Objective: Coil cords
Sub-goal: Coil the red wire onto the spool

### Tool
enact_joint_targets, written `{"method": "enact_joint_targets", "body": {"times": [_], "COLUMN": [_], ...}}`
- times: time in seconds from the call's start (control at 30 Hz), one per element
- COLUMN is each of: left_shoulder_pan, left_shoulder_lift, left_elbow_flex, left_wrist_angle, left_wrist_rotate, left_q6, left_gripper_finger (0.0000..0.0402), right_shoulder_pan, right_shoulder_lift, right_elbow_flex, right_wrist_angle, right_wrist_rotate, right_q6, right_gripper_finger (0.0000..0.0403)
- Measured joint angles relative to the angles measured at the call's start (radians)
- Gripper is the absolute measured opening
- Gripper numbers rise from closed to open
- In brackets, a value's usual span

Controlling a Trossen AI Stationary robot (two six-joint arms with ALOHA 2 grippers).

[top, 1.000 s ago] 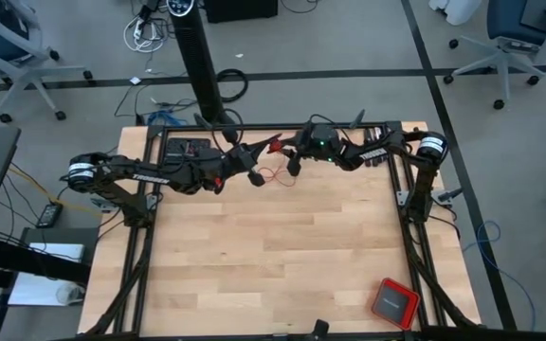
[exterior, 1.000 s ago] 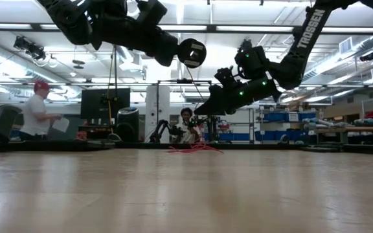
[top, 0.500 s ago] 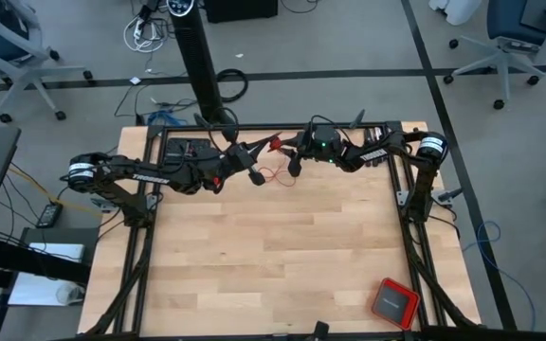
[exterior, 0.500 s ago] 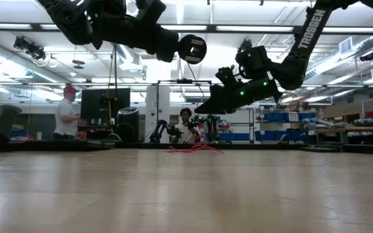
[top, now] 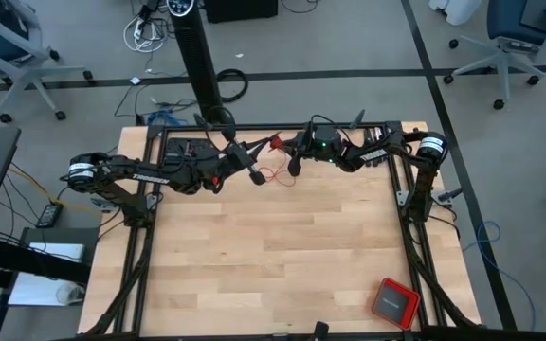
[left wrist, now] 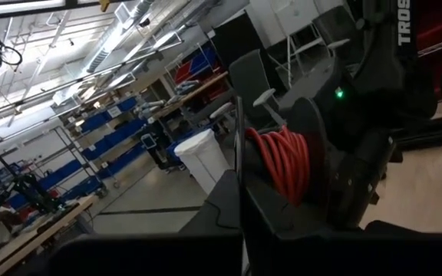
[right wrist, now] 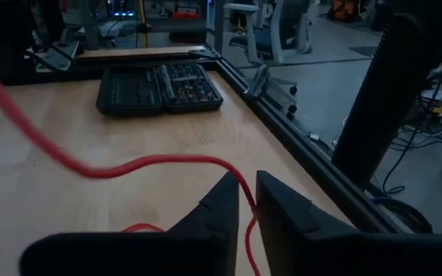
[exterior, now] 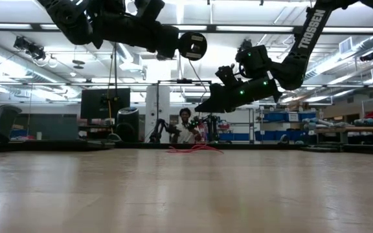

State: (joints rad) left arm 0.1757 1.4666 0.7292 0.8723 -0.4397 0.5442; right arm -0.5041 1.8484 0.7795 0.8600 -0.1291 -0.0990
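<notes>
Right gripper (right wrist: pixel 248 201), beside the clenched left gripper (top: pixel 251 163), was just pinching shut on the red cord (right wrist: pixel 140 162), readying another wrap.

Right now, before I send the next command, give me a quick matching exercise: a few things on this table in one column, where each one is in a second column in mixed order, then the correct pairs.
Things:
1. red cord
2. red square box
3. black tool case
4. right gripper

Places or states:
A. near corner of the table, on the right arm's side
B. fingers closing around the cord, up at the far edge
C. flat on the wood at the far edge, lid open
D. partly wound in a bundle at the left gripper, the rest trailing in loose loops

Pairs: 1-D, 2-A, 3-C, 4-B
</notes>
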Motion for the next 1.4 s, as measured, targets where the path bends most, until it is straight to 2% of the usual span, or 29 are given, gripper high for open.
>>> {"method": "enact_joint_targets", "body": {"times": [0.2,0.37,0.7,1.03,1.4], "left_shoulder_pan": [0.000,0.000,0.000,0.050,0.063], "left_shoulder_lift": [0.000,0.000,0.000,0.000,0.000], "left_elbow_flex": [0.000,0.000,0.000,0.028,0.056], "left_wrist_angle": [-0.005,-0.046,-0.150,-0.346,-0.423], "left_wrist_rotate": [0.000,-0.004,-0.026,0.114,0.111], "left_q6": [0.001,0.006,0.122,0.054,0.001], "left_gripper_finger": [0.0000,0.0000,0.0000,0.0000,0.0000], "right_shoulder_pan": [0.000,-0.020,-0.078,-0.102,-0.089], "right_shoulder_lift": [-0.001,-0.047,-0.241,-0.418,-0.484], "right_elbow_flex": [0.000,-0.003,-0.104,-0.124,-0.124], "right_wrist_angle": [-0.018,-0.104,-0.169,-0.282,-0.315], "right_wrist_rotate": [-0.003,0.021,0.106,0.110,0.109], "right_q6": [0.000,0.003,-0.010,-0.010,-0.011], "right_gripper_finger": [0.0006,0.0004,0.0001,0.0001,0.0000]}}
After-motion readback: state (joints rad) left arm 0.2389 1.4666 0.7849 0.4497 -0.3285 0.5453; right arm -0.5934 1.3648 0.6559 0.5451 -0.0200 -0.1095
